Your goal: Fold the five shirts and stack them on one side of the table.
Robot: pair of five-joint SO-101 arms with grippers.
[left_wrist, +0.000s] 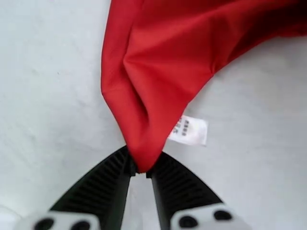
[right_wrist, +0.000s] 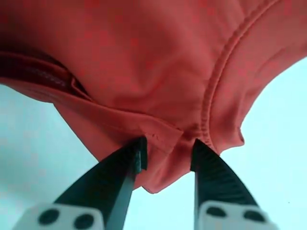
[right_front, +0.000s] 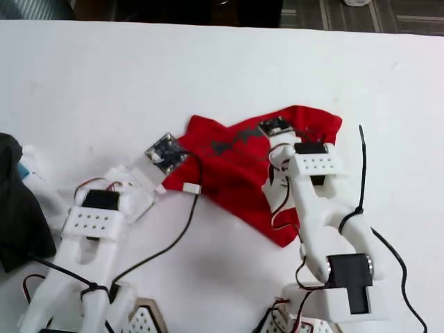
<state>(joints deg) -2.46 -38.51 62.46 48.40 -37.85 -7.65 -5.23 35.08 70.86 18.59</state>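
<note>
The left pincer [left_wrist: 140, 168] is clamped on a gathered corner of the red shirt [left_wrist: 158, 57], just beside its white label [left_wrist: 189, 130]. We see the right pincer [right_wrist: 168, 157] with its jaws apart and a stitched hem lying between them. From above, the shirt lies crumpled mid-table, and the right arm's wrist hides part of it. A dark garment [right_front: 17, 201] near the left arm is cut off at the frame's edge. Bare table [right_front: 104, 83] lies open beyond the shirt, toward the far edge.
</note>
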